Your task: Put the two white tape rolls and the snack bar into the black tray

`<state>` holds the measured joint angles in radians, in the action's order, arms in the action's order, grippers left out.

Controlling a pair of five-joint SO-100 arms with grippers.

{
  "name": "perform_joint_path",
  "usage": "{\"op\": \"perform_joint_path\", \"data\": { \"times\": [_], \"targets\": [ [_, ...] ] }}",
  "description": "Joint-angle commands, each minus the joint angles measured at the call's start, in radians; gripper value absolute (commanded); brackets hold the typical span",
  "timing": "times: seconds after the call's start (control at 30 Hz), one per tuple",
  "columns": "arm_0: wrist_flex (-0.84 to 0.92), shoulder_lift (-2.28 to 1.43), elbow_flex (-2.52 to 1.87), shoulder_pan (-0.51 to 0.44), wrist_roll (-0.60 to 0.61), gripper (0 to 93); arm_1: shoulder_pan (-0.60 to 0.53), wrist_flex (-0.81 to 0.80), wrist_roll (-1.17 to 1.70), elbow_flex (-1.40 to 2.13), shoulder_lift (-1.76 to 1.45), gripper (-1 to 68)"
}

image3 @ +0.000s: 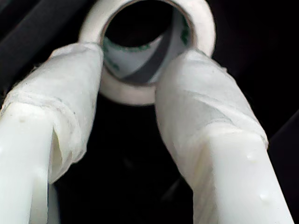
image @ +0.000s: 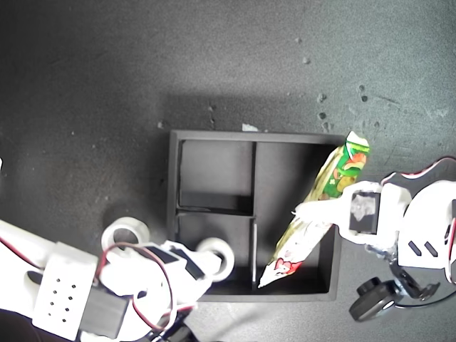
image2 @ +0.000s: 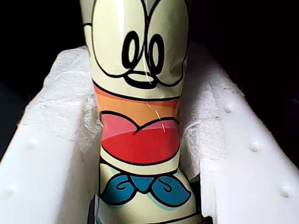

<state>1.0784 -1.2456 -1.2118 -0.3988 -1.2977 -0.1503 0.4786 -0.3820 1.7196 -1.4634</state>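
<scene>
My first gripper (image: 324,210) fingers are clamping the snack bar (image: 313,214), tilted over the black tray's (image: 214,137) long compartment. My second gripper (image: 214,260) fingers are pinching a white tape roll (image3: 140,51) over a small compartment.

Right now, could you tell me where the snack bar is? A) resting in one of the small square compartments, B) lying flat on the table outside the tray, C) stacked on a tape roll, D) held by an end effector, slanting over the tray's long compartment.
D: my first end effector is closed on the snack bar, which slants across the long compartment of the black tray.
</scene>
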Motion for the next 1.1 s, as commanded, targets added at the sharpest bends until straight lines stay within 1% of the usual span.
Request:
{"op": "perform_joint_path", "data": {
  "times": [0.0,0.13,0.23,0.27,0.33,0.4,0.5,0.6,0.73,0.83,0.93,1.07],
  "targets": [
    [0.020,-0.002,0.074,-0.006,0.003,9.6,0.005,0.002,-0.015,-0.011,-0.008,-0.4],
    [0.051,0.003,0.101,-0.008,0.000,9.3,0.002,0.006,-0.015,-0.011,-0.008,-0.4],
    [0.106,-0.009,0.133,-0.002,-0.006,8.6,-0.008,0.026,-0.011,-0.012,-0.008,-0.2],
    [0.127,-0.021,0.140,0.003,-0.009,8.2,-0.012,0.037,-0.008,-0.014,-0.008,2.2],
    [0.164,-0.060,0.144,0.015,-0.009,7.5,-0.023,0.066,-0.002,-0.018,-0.008,11.9],
    [0.215,-0.109,0.146,0.038,-0.009,6.9,-0.034,0.110,0.003,-0.031,-0.008,19.0],
    [0.322,-0.187,0.149,0.095,-0.015,6.3,-0.041,0.189,0.011,-0.063,-0.008,24.6],
    [0.433,-0.264,0.149,0.175,-0.029,6.2,-0.041,0.250,0.021,-0.109,-0.008,27.8],
    [0.528,-0.359,0.112,0.264,-0.058,6.2,-0.038,0.327,0.048,-0.179,-0.008,29.4],
    [0.528,-0.425,0.038,0.285,-0.077,6.2,-0.035,0.356,0.060,-0.212,-0.008,29.6],
    [0.528,-0.468,-0.034,0.256,-0.135,6.2,-0.035,0.405,0.072,-0.270,-0.008,29.2],
    [0.454,-0.551,-0.199,0.193,-0.227,6.2,-0.032,0.545,0.080,-0.465,-0.014,27.5]
  ]
}}
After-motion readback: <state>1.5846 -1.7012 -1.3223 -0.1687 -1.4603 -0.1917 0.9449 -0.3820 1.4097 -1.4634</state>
